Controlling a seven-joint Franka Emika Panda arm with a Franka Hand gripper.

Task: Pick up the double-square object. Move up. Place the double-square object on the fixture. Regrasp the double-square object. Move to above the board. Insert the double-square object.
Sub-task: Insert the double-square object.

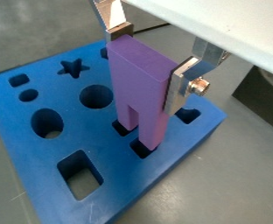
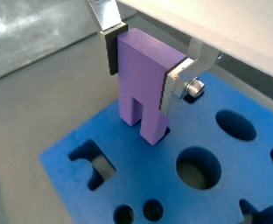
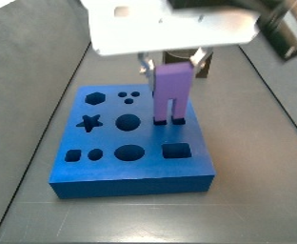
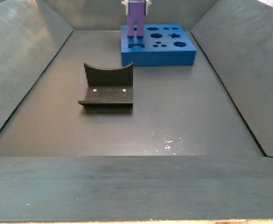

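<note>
The light-purple double-square object stands upright with its two legs down on the bright-blue board, at or in the paired square holes near the board's edge. It also shows in a wrist view and in both side views. My gripper is shut on the block's upper part, one silver finger on each side, also seen in a wrist view. The dark fixture stands empty on the floor, well away from the board.
The board carries star, hexagon, round and square cut-outs. Grey sloped walls enclose the dark floor on both sides. A dark object at the upper right of one side view is part of my hand.
</note>
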